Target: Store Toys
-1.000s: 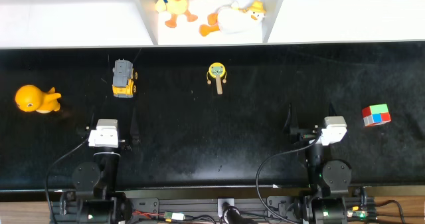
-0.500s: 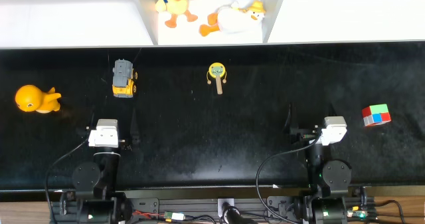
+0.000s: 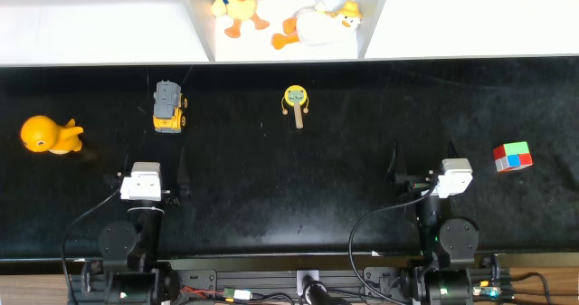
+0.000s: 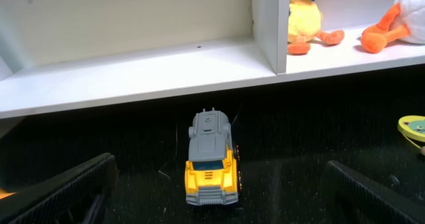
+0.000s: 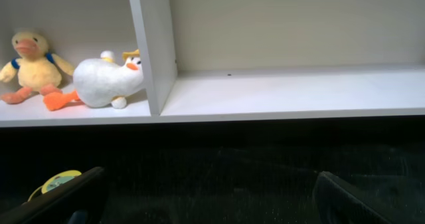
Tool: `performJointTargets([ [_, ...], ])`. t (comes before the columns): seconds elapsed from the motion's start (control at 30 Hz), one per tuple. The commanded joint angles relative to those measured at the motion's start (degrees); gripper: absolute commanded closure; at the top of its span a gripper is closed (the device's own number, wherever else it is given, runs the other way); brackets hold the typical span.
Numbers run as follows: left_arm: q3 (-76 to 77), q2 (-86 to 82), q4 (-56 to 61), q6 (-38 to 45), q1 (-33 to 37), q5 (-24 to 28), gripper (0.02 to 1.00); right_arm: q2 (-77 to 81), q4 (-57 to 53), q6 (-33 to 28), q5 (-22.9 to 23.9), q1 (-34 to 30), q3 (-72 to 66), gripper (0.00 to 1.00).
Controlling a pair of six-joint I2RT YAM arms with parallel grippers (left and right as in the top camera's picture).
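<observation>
Left gripper [image 3: 153, 169] sits at the near left of the black table [image 3: 271, 205], fingers spread wide, holding nothing. Right gripper [image 3: 423, 167] sits at the near right, equally wide, also empty.

Toy truck [image 3: 168, 106] stands beyond the left gripper and apart from it, grey end toward the shelf [image 3: 109, 33]. Orange duck toy [image 3: 50, 135] is at the far left. Green-faced paddle toy [image 3: 296, 101] lies near the centre, close to the shelf. Colour cube [image 3: 512, 157] is right of the right gripper.

Middle shelf compartment holds 2 plush toys: yellow duck [image 3: 239, 4] upright, and white goose [image 3: 317, 24] lying just to its right.
</observation>
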Motion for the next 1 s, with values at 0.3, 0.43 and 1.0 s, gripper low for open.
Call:
performJointTargets([
  [0.3,0.5,-0.4,-0.8,-3.1,-0.2,-1.2,0.020,-0.5,0.2,-0.2,-0.4,-0.2,-0.8,0.005],
  [0.43,7.2,4.6,-6.4,-10.6,-0.2,-1.0,0.023,-0.5,0.2,-0.2,-0.4,-0.2,-0.8,0.005],
  [1.0,49.0,46.3,-37.5,10.9,16.5,12.2,0.023,-0.5,0.2,-0.2,-0.4,-0.2,-0.8,0.005],
])
